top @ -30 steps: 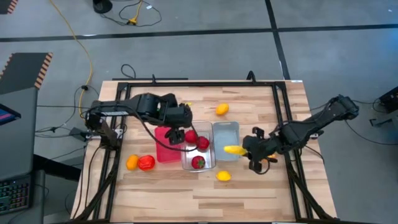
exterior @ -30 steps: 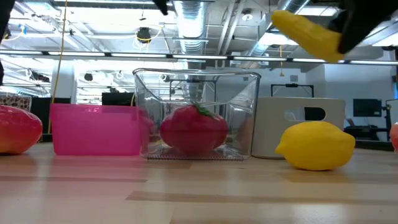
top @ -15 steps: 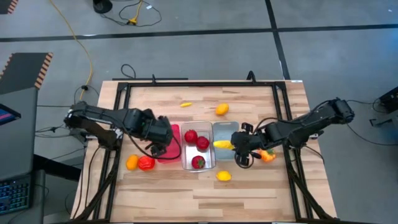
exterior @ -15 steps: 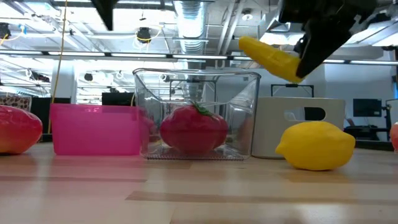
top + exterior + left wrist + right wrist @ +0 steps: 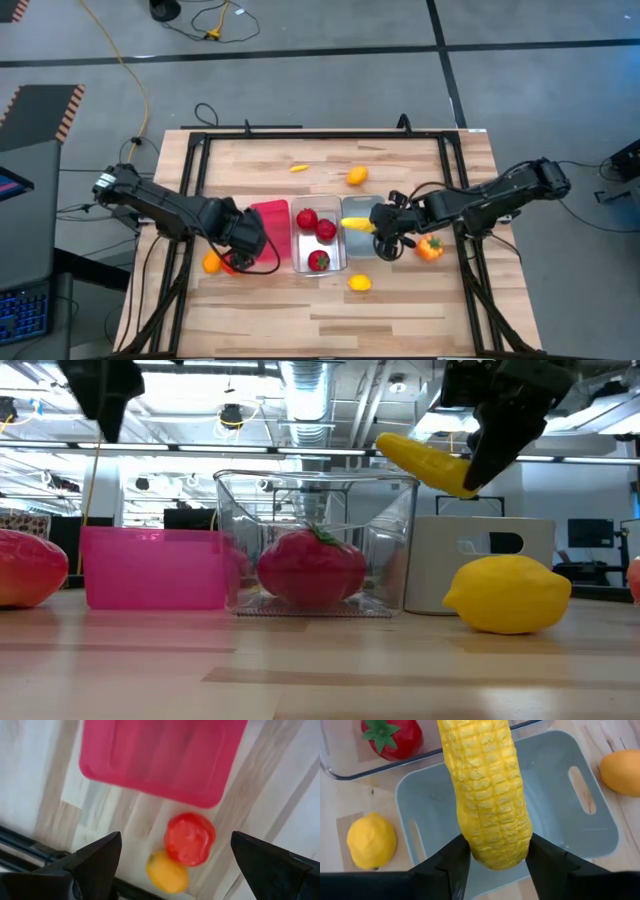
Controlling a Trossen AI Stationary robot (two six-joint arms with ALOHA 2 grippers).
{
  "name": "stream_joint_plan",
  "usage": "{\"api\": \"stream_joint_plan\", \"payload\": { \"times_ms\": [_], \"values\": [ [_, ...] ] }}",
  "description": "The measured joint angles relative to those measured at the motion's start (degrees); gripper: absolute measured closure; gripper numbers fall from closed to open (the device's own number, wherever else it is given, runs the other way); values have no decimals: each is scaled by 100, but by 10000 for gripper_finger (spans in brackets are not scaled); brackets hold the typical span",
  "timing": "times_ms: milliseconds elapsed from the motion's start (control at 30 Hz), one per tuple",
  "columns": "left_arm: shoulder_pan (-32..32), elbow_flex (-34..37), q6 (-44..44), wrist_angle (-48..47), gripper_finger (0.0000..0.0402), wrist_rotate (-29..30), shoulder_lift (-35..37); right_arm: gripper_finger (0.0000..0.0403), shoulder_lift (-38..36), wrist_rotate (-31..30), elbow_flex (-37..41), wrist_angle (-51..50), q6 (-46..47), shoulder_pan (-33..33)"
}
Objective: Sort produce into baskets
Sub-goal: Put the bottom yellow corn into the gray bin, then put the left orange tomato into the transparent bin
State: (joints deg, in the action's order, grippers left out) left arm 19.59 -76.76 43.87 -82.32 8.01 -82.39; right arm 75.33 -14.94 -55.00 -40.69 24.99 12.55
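Observation:
My right gripper (image 5: 385, 228) is shut on a yellow corn cob (image 5: 357, 224), which it holds above the pale blue bin (image 5: 362, 243). My left gripper (image 5: 237, 255) is open, above a red round fruit (image 5: 190, 838) and an orange fruit (image 5: 167, 871). These two lie on the table by the near left corner of the red bin (image 5: 268, 230). The clear bin (image 5: 319, 240) stands between the red and blue bins and holds three red fruits. The low view shows the cob (image 5: 425, 462) above the bins' rims. My right gripper pinches the corn cob by one end (image 5: 492, 855) between its two fingers (image 5: 452, 865). It comes from the table's right, and the cob sticks out ahead of the fingers toward the left. The cob is lifted clear over the blue bin, slightly tilted, its free end (image 5: 390, 445) higher.
A lemon (image 5: 359, 283) lies on the table near the clear and blue bins. An orange-red pepper (image 5: 430, 248) lies right of the blue bin. An orange oval (image 5: 357, 177) and a small yellow piece (image 5: 298, 168) lie beyond the bins. A black frame (image 5: 455, 170) borders the table.
My right gripper has carried the corn cob toward the table's left, from beside the blue bin's right edge to above the bin. My left gripper has moved from over the red bin's far end toward the near left, ending above the red and orange fruits.

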Motion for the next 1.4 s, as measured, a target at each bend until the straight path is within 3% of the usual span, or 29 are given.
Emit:
{"api": "stream_joint_plan", "payload": {
  "times_ms": [367,933,1400],
  "values": [
    [493,608,161,586,38,-193,-4,137,0,1,0,-4,0,-78],
    [669,1788,-14,1357,38,-907,-9,137,0,2,0,-11,0,-76],
    [669,2728,-10,2294,38,-971,-11,137,0,2,0,-11,1,-76]
  ]
}}
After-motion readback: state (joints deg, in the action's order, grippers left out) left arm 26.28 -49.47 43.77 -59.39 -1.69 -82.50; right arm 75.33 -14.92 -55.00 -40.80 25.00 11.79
